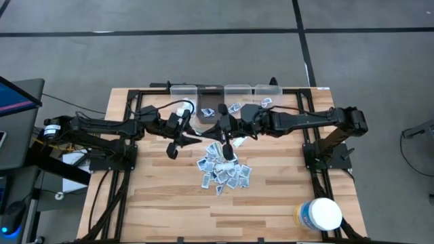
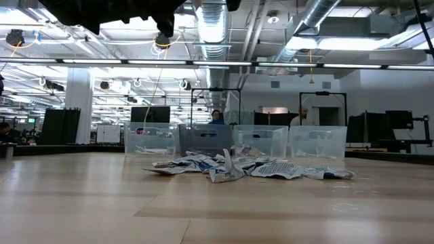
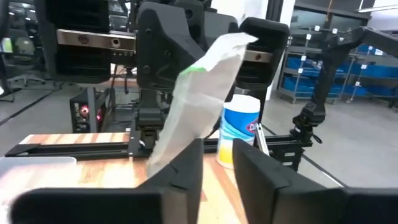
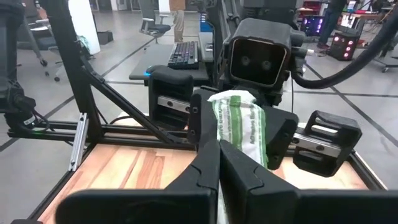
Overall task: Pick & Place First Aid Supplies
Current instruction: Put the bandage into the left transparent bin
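Dark right gripper (image 4: 217, 163) fingers are closed on a white paper packet with green print (image 4: 239, 124). Left gripper (image 3: 214, 165) fingers stand apart around its other end, above the scattered small white-grey packets (image 1: 224, 173).

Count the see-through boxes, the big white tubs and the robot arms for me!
Clear plastic bins: 3
Large white round tub with a mostly blue label: 1
Dark robot arms: 2
Total: 6
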